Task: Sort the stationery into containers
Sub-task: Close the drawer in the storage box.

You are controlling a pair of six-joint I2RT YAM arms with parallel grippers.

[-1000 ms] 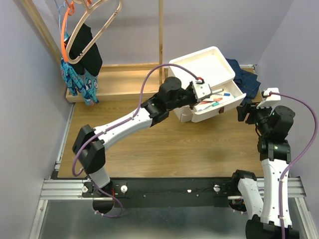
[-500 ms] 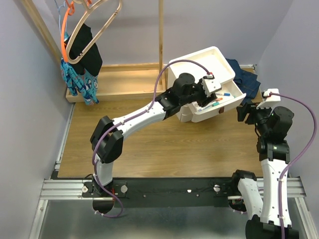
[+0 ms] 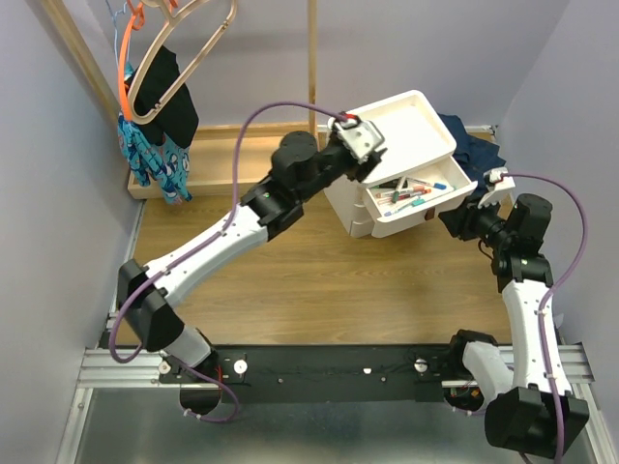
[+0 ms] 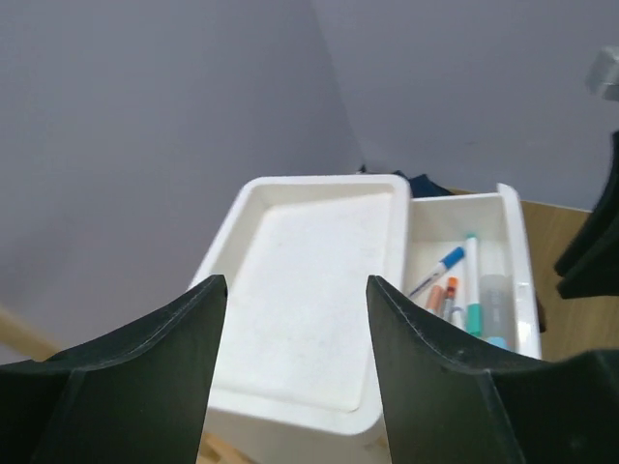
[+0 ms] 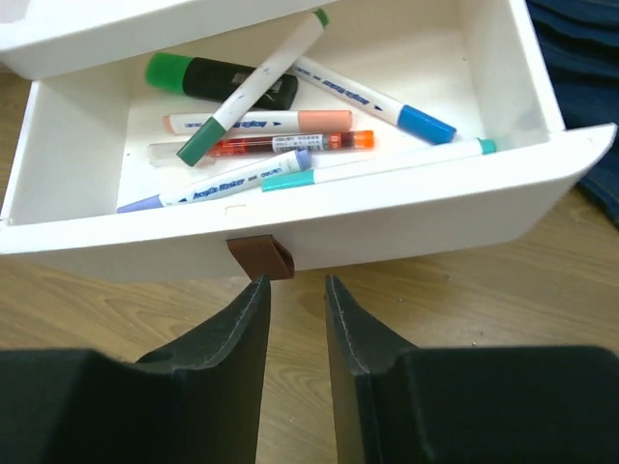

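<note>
My right end effector (image 5: 297, 290), narrowly parted and empty, faces the pull tab (image 5: 259, 259) of the open drawer (image 5: 406, 215), probably to close it; my left end effector (image 4: 295, 285) hangs released

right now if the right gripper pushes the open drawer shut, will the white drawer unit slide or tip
Probably slides rather than tips: the drawer unit looks like light thin plastic, a boxy stack of drawers on a smooth wooden table. The open drawer holds only loose markers, which may roll.
</note>
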